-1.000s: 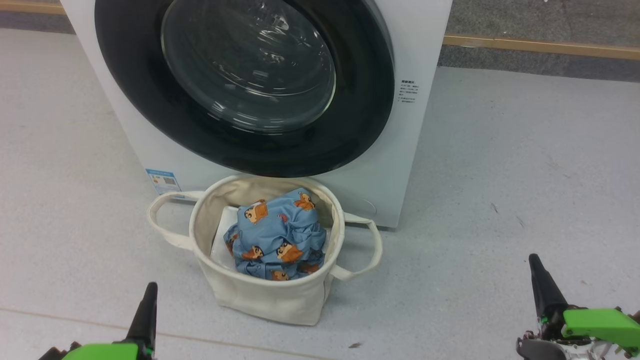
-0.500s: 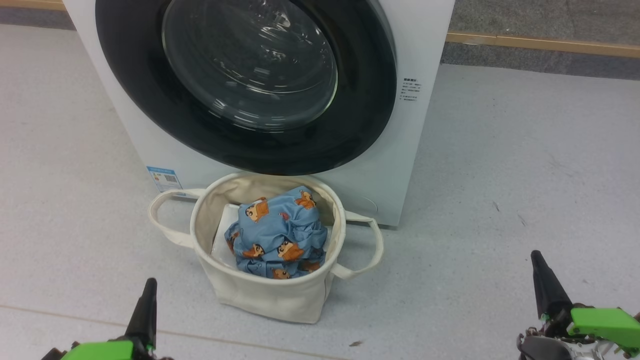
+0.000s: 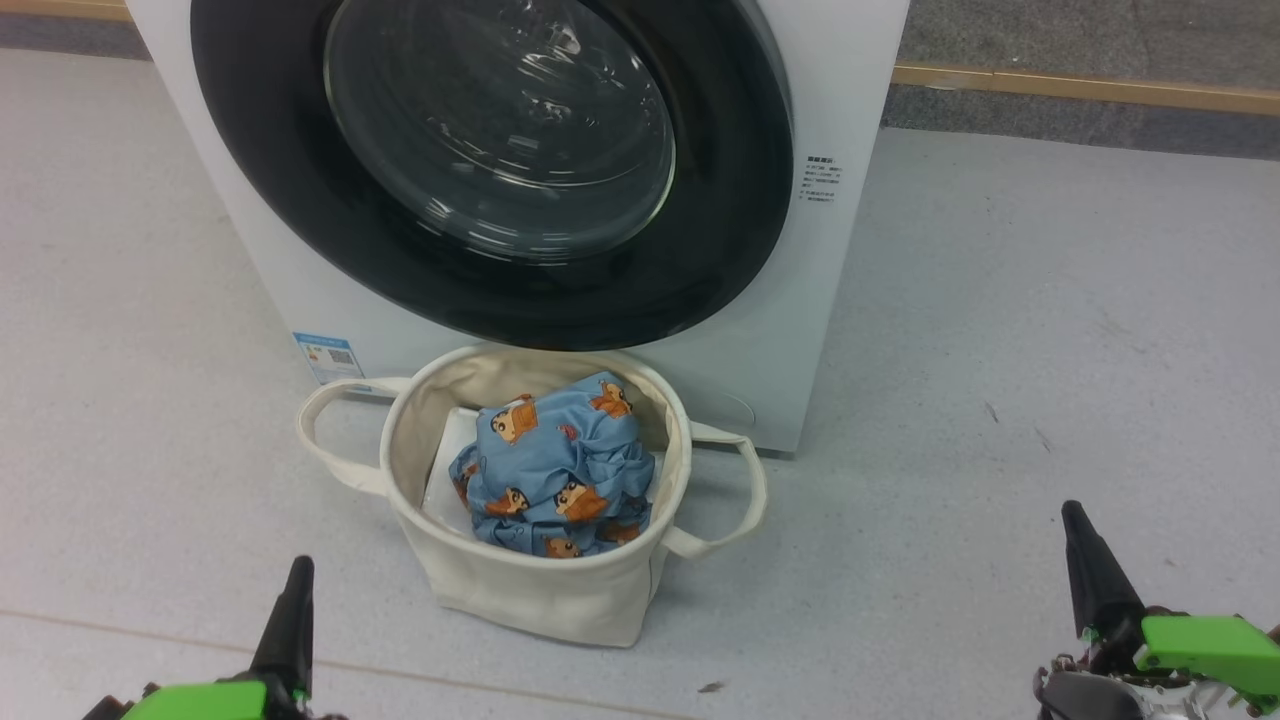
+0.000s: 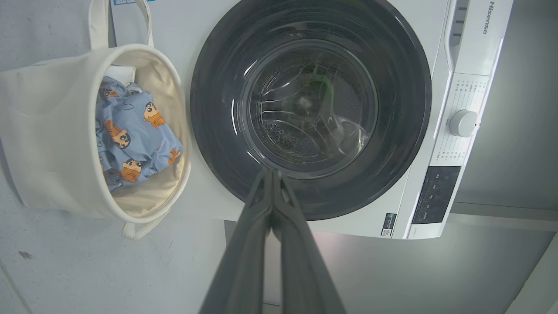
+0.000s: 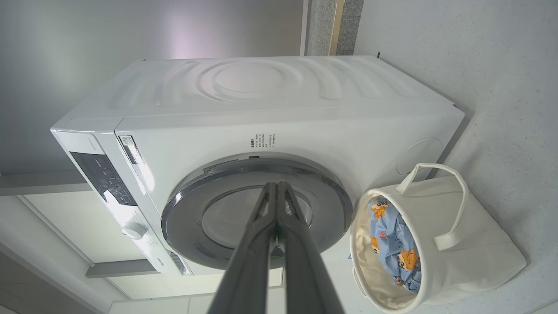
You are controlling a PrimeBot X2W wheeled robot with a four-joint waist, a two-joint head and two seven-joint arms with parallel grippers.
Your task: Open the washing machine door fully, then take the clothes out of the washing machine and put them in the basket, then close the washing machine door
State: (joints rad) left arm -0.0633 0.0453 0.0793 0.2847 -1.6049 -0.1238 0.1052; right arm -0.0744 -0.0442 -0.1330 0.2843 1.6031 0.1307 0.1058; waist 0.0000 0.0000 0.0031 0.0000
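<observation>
Left gripper (image 3: 299, 578): fingers pressed together, empty, well above the floor (image 3: 1000, 350).
Right gripper (image 3: 1075, 522): likewise closed and empty.
Clothes (image 3: 555, 465): bunched inside the basket (image 3: 530, 605), below its rim.
Basket: upright at the washing machine (image 3: 835, 290) front's lower edge.
Washing machine door (image 3: 700, 250): appears flush, judged shut.
Procedure: confirm latch; if unseated, press black rim, not glass.

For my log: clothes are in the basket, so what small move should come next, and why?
Likely park both arms: the washing machine door looks shut, the clothes lie in the basket, and the left tool and right tool are closed, empty.
</observation>
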